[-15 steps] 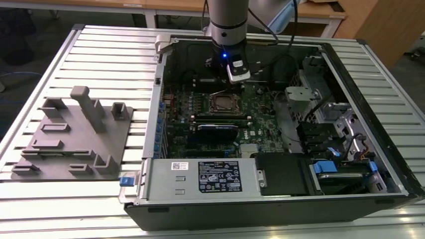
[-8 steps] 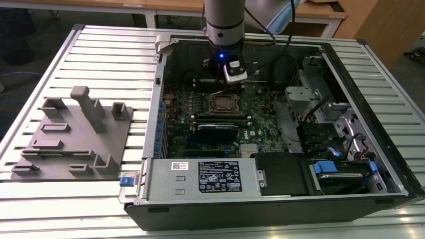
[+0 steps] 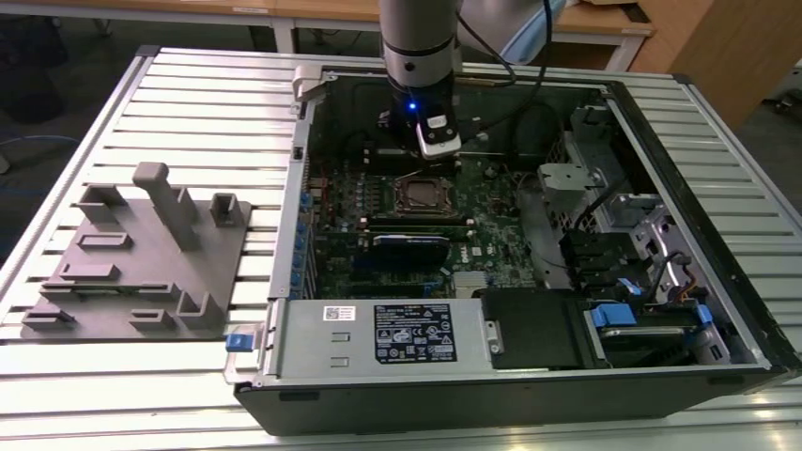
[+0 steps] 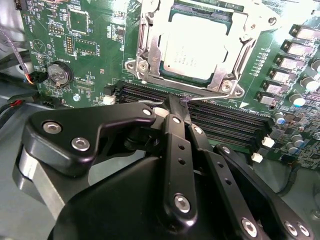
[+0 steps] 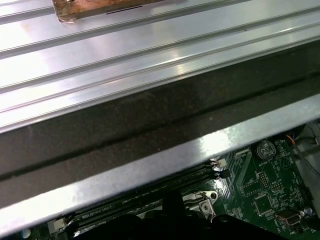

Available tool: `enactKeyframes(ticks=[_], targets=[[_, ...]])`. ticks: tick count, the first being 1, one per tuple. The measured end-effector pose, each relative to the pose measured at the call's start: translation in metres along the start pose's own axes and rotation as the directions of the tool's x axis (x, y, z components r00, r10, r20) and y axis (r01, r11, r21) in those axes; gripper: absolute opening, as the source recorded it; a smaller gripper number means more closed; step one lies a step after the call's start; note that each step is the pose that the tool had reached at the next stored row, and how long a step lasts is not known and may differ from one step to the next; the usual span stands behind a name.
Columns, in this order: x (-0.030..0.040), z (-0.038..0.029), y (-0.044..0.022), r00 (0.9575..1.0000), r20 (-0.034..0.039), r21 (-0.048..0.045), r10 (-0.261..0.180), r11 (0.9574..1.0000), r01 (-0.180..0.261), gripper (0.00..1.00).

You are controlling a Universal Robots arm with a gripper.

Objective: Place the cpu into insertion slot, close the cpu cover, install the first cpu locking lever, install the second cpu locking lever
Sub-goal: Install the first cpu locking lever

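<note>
Even, bright overhead light filled the exterior view, laying a pale sheen on the ribbed silver aluminium table (image 3: 188, 94), while the inside of the open black computer case (image 3: 708, 235) sat dimmer and a small blue light (image 3: 410, 105) glowed on the grey arm (image 3: 420, 38). In the second wrist view glare washed the flat pale silver-grey cpu (image 4: 192, 50), and the glossy black gripper (image 4: 175, 102) carried soft highlights above deep shadow. In the first wrist view the table slats and the case's silver edge strip (image 5: 200, 150) shone hard beside a dark band
</note>
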State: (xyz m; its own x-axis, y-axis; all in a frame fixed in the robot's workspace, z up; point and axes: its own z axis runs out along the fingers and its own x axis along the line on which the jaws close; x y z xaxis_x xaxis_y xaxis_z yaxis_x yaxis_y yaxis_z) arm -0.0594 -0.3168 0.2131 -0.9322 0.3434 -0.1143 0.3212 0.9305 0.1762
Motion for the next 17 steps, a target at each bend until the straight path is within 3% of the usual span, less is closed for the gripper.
enactKeyframes(ticks=[11, 16, 17], targets=[[-0.0001, -0.0025, 0.0003, 1.0, -0.0002, -0.0013, 0.0, 1.0, 0.0, 0.11], [0.002, -0.0023, -0.001, 1.0, 0.0093, -0.0221, 0.001, 0.9998, -0.001, 0.11], [0.0026, -0.0023, -0.0013, 0.9999, 0.0144, -0.0257, 0.0, 0.9997, 0.0, 0.11]])
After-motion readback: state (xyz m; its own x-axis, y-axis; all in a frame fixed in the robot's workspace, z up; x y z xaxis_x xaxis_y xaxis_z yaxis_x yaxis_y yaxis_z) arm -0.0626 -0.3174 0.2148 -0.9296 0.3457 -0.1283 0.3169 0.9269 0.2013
